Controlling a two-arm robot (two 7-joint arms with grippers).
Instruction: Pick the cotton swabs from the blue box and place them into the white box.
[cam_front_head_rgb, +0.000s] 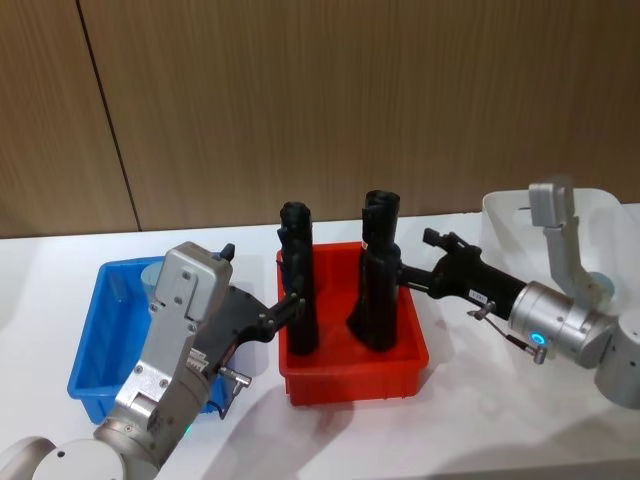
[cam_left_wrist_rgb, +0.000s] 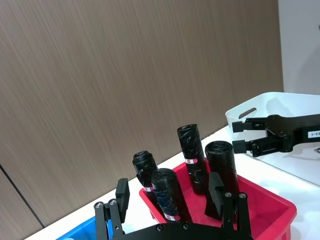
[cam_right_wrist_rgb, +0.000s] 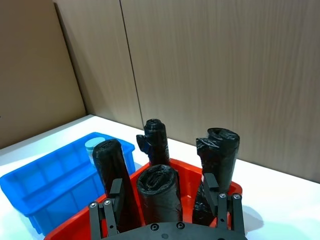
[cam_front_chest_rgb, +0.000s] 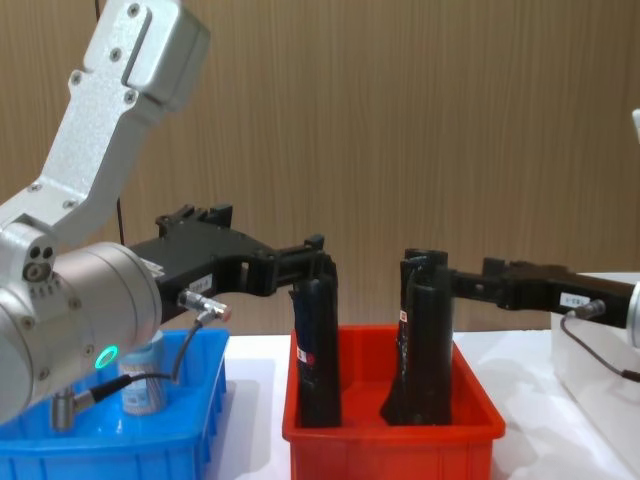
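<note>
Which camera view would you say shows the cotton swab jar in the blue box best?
The chest view: the cotton swab jar shows side-on, label visible, in the blue box. The right wrist view shows mainly its lid; the head view only a sliver behind the left arm.

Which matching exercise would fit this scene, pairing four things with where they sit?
Things:
1. swab jar
2. black rolls
3. white box
4. left tool

Places:
A. standing in the red bin
B. at the table's right end
C. in the blue box
D. at the red bin's left edge, by a roll

Pairs: 1-C, 2-A, 3-B, 4-D
</note>
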